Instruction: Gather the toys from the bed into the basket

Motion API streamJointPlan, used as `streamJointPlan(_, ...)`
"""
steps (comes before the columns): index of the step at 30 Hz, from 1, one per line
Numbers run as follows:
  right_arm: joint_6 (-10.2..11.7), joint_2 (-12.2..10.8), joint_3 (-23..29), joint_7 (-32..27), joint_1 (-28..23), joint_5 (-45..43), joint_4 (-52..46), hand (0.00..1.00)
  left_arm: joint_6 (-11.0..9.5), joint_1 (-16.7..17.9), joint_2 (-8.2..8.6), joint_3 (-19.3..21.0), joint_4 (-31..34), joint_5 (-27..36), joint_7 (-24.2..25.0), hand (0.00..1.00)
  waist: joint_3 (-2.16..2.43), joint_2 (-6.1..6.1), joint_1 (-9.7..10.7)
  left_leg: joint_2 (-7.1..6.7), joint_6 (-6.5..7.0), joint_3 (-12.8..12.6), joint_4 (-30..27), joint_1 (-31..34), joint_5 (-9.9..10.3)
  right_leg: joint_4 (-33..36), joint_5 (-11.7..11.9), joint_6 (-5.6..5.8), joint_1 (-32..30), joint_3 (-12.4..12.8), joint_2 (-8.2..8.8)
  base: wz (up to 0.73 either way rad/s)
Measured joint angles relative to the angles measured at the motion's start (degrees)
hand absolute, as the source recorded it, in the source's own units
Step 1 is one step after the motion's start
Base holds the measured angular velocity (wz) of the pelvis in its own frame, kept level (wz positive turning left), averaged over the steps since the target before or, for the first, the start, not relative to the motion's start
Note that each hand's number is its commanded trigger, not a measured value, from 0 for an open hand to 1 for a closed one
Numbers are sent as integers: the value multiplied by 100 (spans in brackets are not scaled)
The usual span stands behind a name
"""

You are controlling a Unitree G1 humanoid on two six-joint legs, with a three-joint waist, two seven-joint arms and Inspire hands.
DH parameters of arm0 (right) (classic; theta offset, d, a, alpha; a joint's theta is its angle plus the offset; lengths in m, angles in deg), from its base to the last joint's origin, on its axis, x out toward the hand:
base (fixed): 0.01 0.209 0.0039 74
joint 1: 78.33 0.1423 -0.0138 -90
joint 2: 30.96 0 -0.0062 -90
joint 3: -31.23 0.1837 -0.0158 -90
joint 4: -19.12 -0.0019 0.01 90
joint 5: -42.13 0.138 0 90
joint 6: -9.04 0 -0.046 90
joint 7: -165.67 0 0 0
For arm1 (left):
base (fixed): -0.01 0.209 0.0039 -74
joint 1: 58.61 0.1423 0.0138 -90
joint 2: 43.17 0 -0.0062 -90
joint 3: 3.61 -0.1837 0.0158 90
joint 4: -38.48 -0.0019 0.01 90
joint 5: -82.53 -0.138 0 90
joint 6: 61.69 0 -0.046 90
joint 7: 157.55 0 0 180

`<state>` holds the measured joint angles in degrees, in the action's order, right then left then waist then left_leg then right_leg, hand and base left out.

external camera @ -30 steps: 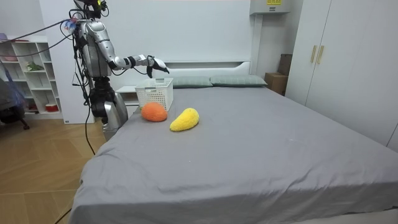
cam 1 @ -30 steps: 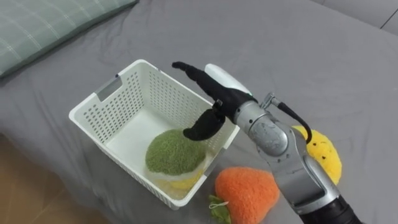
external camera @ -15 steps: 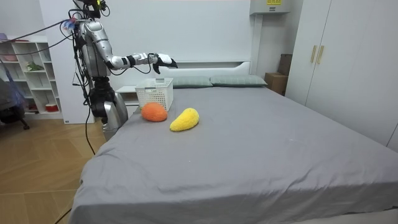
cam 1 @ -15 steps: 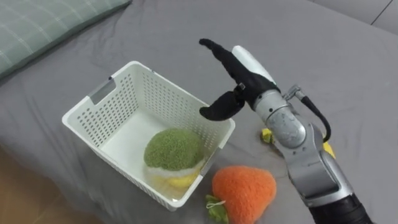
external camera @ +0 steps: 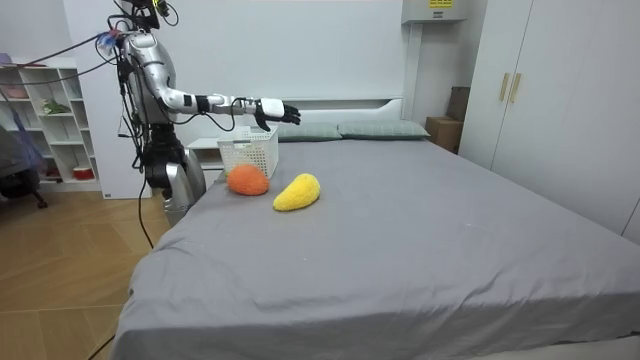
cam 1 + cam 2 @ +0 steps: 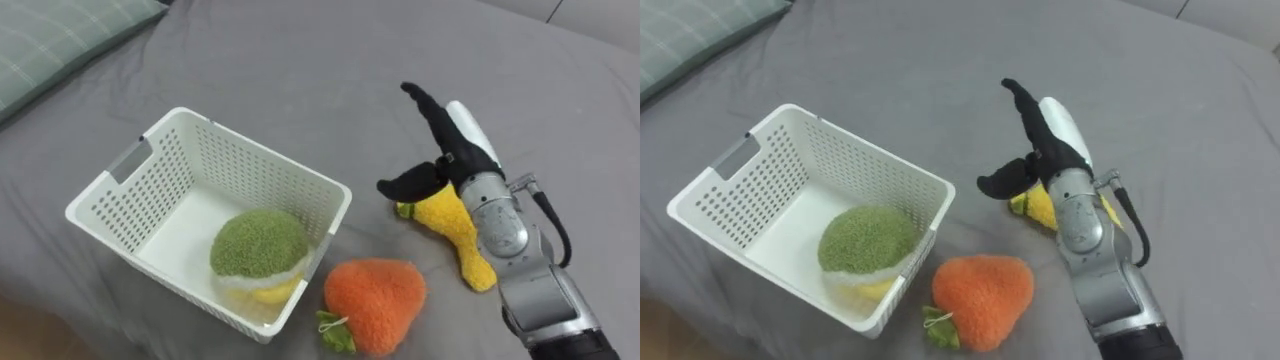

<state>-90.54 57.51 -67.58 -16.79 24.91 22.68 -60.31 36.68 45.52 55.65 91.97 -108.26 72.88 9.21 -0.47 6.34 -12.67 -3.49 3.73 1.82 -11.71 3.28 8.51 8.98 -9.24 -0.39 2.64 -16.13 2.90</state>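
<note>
A white slotted basket (image 6: 130, 190) stands on the grey bed and holds a round green plush toy (image 6: 258, 243) with something yellow under it. An orange plush toy (image 6: 375, 293) with a green stalk lies just right of the basket's near corner. Further right lies a yellow plush toy (image 6: 455, 228). My right hand (image 6: 447, 150) hovers open over the yellow toy's far end, fingers stretched and thumb spread, holding nothing. In the room view I stand at the bed's corner on the room view's left, right hand (image 5: 275, 110) reaching out past the basket (image 5: 250, 152).
A green checked pillow (image 6: 60, 40) lies at the far left of the bed, with more pillows (image 5: 340, 130) at its head. The grey sheet (image 6: 300, 70) stretches open beyond the toys. A white shelf (image 5: 50, 130) and wardrobe doors (image 5: 560, 90) stand around the room.
My right hand has swung from above the basket to the right and now hangs over the yellow toy. The view has shifted a little. The toys have not moved.
</note>
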Motion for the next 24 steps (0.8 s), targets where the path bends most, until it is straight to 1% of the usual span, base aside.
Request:
streamJointPlan(2, 12, 55, 54, -127, 0, 82, 170, 0, 6, 1, -6, 4, -8, -13, 0, 0, 7, -10, 6, 0, 0, 0, 1, -11, 0, -20, 2, 2, 19, 8, -5, 0)
streamJointPlan(5, 44, 154, 72, -208, 12, 128, 444, 0, 39, 2, -13, 8, -6, -14, 10, 0, 35, -37, 10, 7, -1, -16, 11, 22, 0, 4, 4, 0, -26, 20, 4, -1)
streamJointPlan(6, 115, 194, 109, -221, 70, 212, 704, 0, 39, -8, -37, 11, -6, -3, 29, 0, 45, -37, 36, 11, -3, -13, 8, 71, -2, 36, 4, 0, -72, 7, 11, 0)
streamJointPlan(7, 118, 238, 118, -239, 199, 367, 1054, 0, 42, -10, -61, 3, -6, 19, 45, 0, 44, -41, 59, 12, -2, -9, -12, 133, -4, 64, 4, 0, -109, -39, 10, 5)
streamJointPlan(9, 118, 314, 131, -277, 342, 396, 1426, 0, 45, -17, -77, -4, -1, 28, 57, 0, 46, -40, 158, 2, 14, 9, -13, 224, -28, 74, 7, -1, -185, -110, 14, 12)
streamJointPlan(12, 153, 359, 202, -402, 527, 350, 1988, 0, 51, -33, -93, -8, 22, 66, 147, 0, 50, -33, 281, -4, 25, 31, -63, 464, -64, 87, 41, -1, -410, -118, 16, 6)
streamJointPlan(14, 147, 431, 309, -445, 602, 456, 2293, 0, 53, -103, -124, -17, 16, 157, 165, 0, 48, -26, 303, -2, 32, 29, -108, 651, -83, 102, 69, -6, -589, -115, 17, 0)
streamJointPlan(16, 146, 544, 342, -502, 671, 566, 2553, 0, 52, -169, -220, -86, 16, 257, 166, 0, 41, -17, 329, -6, 43, 13, -111, 812, -132, 106, 95, -9, -776, -121, 33, 0)
streamJointPlan(17, 148, 570, 340, -513, 719, 567, 2653, 0, 51, -192, -274, -157, 16, 277, 169, 0, 24, -13, 342, -7, 44, 14, -105, 830, -137, 105, 96, -9, -796, -120, 38, 0)
streamJointPlan(19, 156, 617, 329, -608, 872, 655, 3037, 0, 24, -325, -443, -312, -24, 333, 167, 0, -1, 25, 355, -4, 43, 13, -94, 893, -138, 105, 96, -9, -870, -131, 43, 0)
streamJointPlan(20, 174, 634, 329, -634, 921, 696, 3137, 0, 23, -381, -479, -368, -37, 333, 165, 0, -15, 32, 363, -4, 42, 14, -97, 917, -139, 103, 97, -10, -894, -132, 45, 0)
streamJointPlan(22, 230, 682, 328, -716, 1093, 743, 3463, 0, -3, -575, -516, -442, -77, 356, 160, 0, -62, 44, 372, -4, 40, 13, -105, 1058, -146, 112, 108, -16, -1040, -127, 34, 0)
streamJointPlan(23, 252, 694, 328, -740, 1132, 745, 3565, 0, -13, -613, -517, -463, -84, 411, 159, 0, -64, 42, 374, -6, 42, 13, -106, 1095, -149, 119, 109, -16, -1080, -125, 31, 0)
streamJointPlan(24, 271, 723, 325, -757, 1239, 774, 3797, 0, -23, -688, -513, -481, -92, 488, 160, 0, -76, 35, 367, -6, 45, 10, -107, 1144, -150, 154, 109, -15, -1152, -117, 37, 0)
